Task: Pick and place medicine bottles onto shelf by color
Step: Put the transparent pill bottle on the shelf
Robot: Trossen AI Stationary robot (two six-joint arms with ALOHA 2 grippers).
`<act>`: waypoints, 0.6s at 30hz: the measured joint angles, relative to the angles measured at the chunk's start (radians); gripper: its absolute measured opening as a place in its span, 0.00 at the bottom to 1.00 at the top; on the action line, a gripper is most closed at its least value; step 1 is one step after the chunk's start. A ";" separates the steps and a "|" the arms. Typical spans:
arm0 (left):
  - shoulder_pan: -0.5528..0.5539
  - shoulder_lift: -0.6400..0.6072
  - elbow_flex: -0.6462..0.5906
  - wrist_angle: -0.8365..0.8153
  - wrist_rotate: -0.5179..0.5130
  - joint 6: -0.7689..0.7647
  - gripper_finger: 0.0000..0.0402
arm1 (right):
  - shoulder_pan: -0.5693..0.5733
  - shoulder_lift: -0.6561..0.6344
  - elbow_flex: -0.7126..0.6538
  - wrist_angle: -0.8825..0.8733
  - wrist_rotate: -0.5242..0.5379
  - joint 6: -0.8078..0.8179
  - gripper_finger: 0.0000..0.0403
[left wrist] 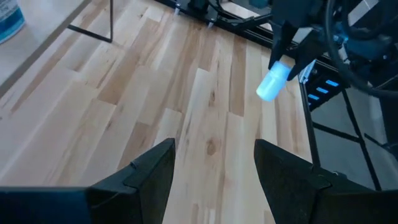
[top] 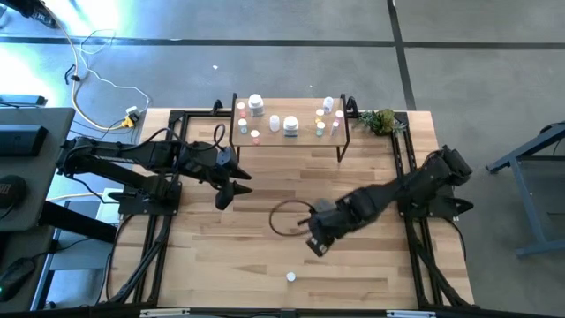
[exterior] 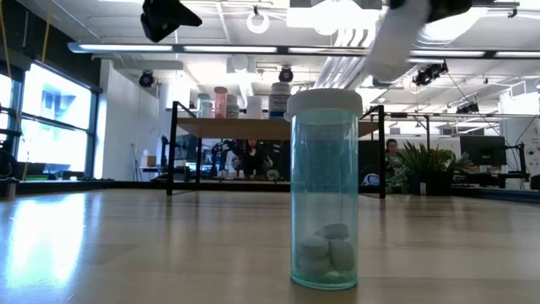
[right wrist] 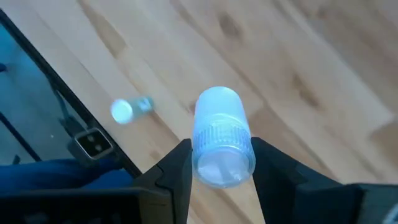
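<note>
While the right gripper (right wrist: 221, 163) hangs above mid-table, its fingers clamp a white-capped bottle (right wrist: 219, 137) between them. Left gripper (left wrist: 214, 171) hovers near the shelf (top: 290, 132), fingers apart, holding nothing. One blue-tinted bottle (exterior: 325, 190) stands alone near the table's front edge. Bottles on the shelf can be sorted by colour.

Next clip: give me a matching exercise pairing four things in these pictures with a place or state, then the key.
Things:
1. right hand
2. left hand
3. teal-tinted bottle
4. shelf

Places or states:
A. standing alone on the table's near edge
B. open, empty, above bare table
C. at the far edge, bottles on top
D. shut on a white-capped bottle, off the table

Pairs: 1-D, 2-B, 3-A, 4-C
</note>
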 joint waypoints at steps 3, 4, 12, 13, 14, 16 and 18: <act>0.012 0.000 0.000 0.000 0.000 0.000 0.53 | -0.061 0.000 0.044 -0.008 -0.001 -0.082 0.31; 0.015 0.000 0.000 0.000 0.000 0.000 0.53 | -0.080 0.000 0.061 -0.011 0.000 -0.109 0.31; 0.046 0.000 0.000 0.000 0.000 0.025 0.53 | -0.241 0.000 0.198 -0.068 0.017 -0.352 0.31; 0.051 0.000 0.000 0.000 0.000 0.026 0.53 | -0.263 0.000 0.213 -0.075 0.018 -0.380 0.31; 0.056 0.000 0.000 0.000 -0.001 0.027 0.53 | -0.284 0.000 0.228 -0.084 0.019 -0.409 0.31; 0.067 0.002 0.000 0.000 -0.008 0.044 0.53 | -0.328 0.000 0.255 -0.098 0.019 -0.469 0.31; 0.078 0.010 0.000 0.002 -0.020 0.070 0.53 | -0.368 0.000 0.279 -0.100 0.020 -0.529 0.31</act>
